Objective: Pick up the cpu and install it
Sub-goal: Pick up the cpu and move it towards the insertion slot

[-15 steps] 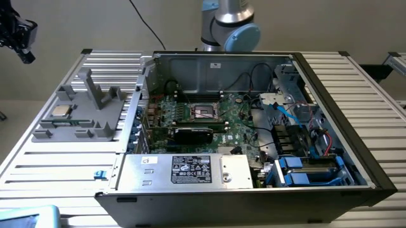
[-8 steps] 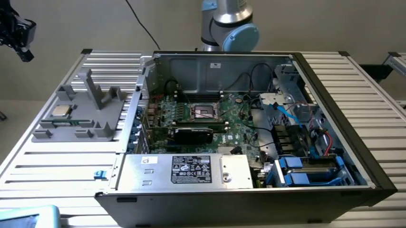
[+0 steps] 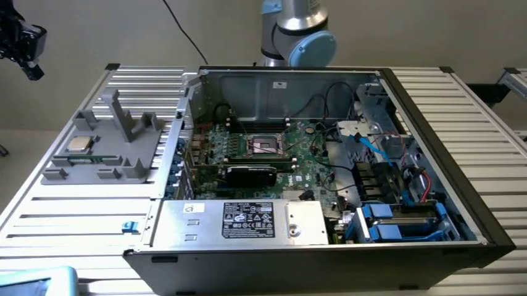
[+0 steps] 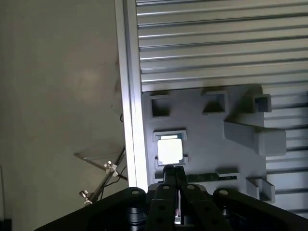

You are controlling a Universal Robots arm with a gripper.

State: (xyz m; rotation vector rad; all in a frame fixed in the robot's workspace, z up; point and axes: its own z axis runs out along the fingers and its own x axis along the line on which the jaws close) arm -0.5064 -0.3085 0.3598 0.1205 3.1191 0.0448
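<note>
The cpu [image 3: 79, 143] is a small square chip with a shiny metal top. It lies flat in a recess of the grey plastic fixture [image 3: 107, 161], on the exterior view's left. In the wrist view the cpu [image 4: 169, 150] glares bright in its recess in the fixture [image 4: 211, 139], just past my fingertips. My gripper [image 4: 173, 169] hangs well above the fixture, its fingers [image 4: 166, 192] pressed together with nothing between them. In the exterior view the gripper [image 3: 31, 71] is high at the far left. The silvery socket frame [image 3: 265, 145] sits on the motherboard inside the open computer case [image 3: 280, 86].
The fixture has tall upright posts [image 3: 122, 117] next to the cpu. The case stands on a ribbed metal table [image 3: 74, 216] whose edge rail [image 4: 129, 96] runs beside the fixture. Cables, a black card [image 3: 251, 172], a power supply [image 3: 239, 221] and blue drive bays [image 3: 403, 222] crowd the case.
</note>
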